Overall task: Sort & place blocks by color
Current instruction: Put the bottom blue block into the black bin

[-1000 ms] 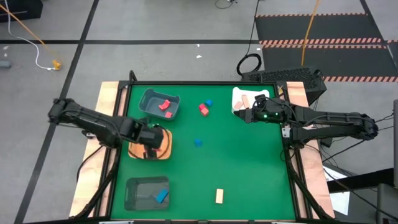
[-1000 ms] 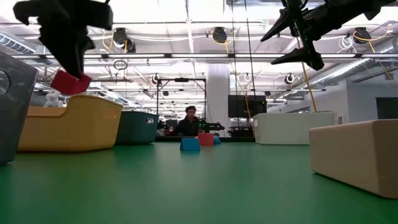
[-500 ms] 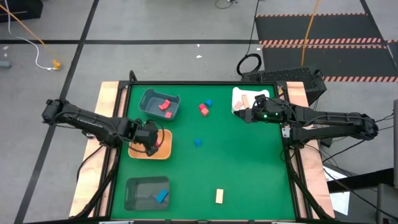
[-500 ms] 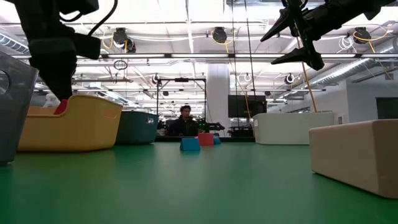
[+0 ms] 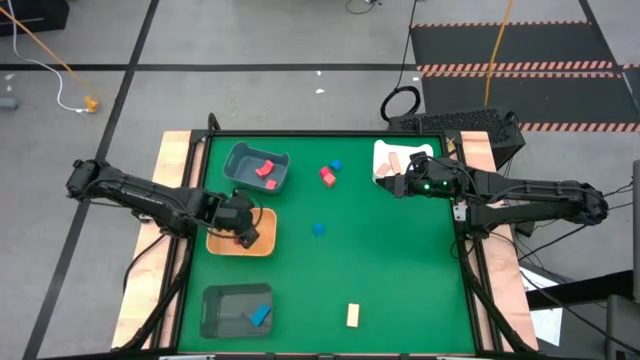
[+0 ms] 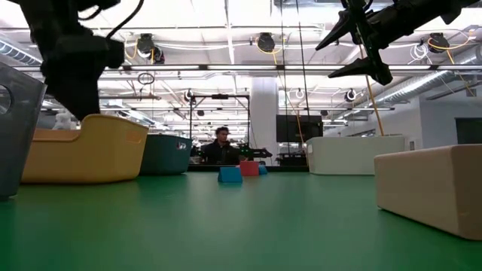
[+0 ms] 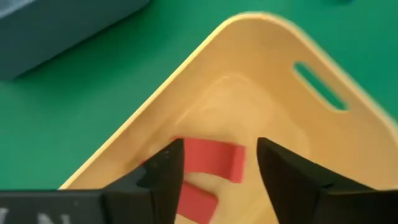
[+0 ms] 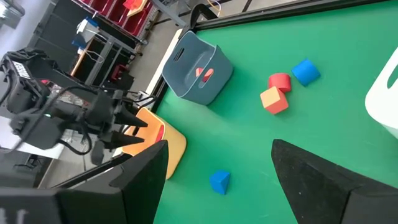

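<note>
Over the orange tray point(image 5: 222, 243) at the table's left edge, the left gripper point(image 7: 214, 171) has come down a little, still above the rim, jaws half open; the red block point(image 7: 208, 159) it carried a second ago now lies on the tray floor below them, so that block looks sorted. Mid-table, loose blocks point(image 5: 327, 175) remain. Near the white tray point(image 5: 381, 155), the right gripper point(image 5: 393, 186) has not moved, jaws spread and empty
</note>
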{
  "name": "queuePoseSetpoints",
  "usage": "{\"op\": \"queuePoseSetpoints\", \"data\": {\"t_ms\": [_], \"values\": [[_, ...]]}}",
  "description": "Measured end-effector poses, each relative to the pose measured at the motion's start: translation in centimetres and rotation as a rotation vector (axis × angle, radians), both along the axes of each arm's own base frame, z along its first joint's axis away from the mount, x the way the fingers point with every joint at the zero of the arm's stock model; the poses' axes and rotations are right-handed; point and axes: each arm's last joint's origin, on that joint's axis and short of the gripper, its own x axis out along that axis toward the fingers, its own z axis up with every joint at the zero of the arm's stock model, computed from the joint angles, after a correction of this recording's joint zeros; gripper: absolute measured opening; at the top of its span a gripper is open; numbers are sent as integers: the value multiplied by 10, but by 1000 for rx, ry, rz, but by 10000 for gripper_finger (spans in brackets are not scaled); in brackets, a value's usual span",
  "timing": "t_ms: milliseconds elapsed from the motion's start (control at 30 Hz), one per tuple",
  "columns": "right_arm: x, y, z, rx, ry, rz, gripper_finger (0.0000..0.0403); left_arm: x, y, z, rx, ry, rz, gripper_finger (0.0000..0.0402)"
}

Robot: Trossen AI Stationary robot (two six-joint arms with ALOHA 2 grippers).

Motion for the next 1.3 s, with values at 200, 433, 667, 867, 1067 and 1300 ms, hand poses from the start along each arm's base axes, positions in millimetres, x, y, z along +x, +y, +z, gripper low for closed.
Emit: {"op": "queuePoseSetpoints", "data": {"t_ms": [200,433,667,867,1067,1300], "values": [[0,0,0,-1,0,0,279,3,0,22,0,-171,7,235],[0,0,0,0,0,0,279,21,-3,33,52,-350,-118,239],[0,0,0,-1,1,1,279,53,-9,30,153,-464,-271,239],[0,0,0,-1,0,1,279,78,-8,16,153,-501,-330,239],[0,0,0,0,0,0,279,95,-9,1,192,-486,-472,239],[0,0,0,-1,0,1,279,115,-12,-15,192,-543,-459,239]]}}
